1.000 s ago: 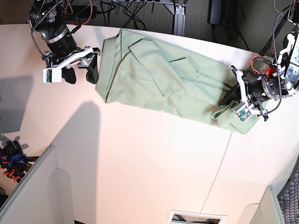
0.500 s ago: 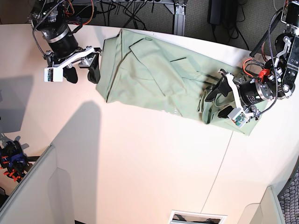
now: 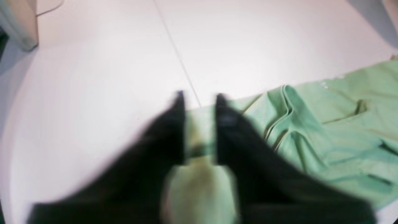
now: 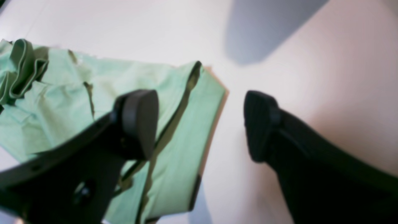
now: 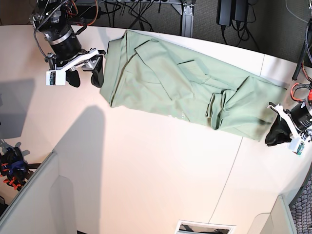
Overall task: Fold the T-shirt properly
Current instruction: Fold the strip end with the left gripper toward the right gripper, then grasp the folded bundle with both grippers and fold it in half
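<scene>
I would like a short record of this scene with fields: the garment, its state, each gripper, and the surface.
garment: pale mint-green short-sleeved cloth shirt, the only garment
state: lying across the far part of the table, partly folded, with a bunched fold near its left-arm end
left gripper: at the shirt's end; fingers nearly closed with green cloth showing between them; whether it grips is unclear
right gripper: open, holding nothing, one finger over the other end of the shirt
surface: white table
</scene>
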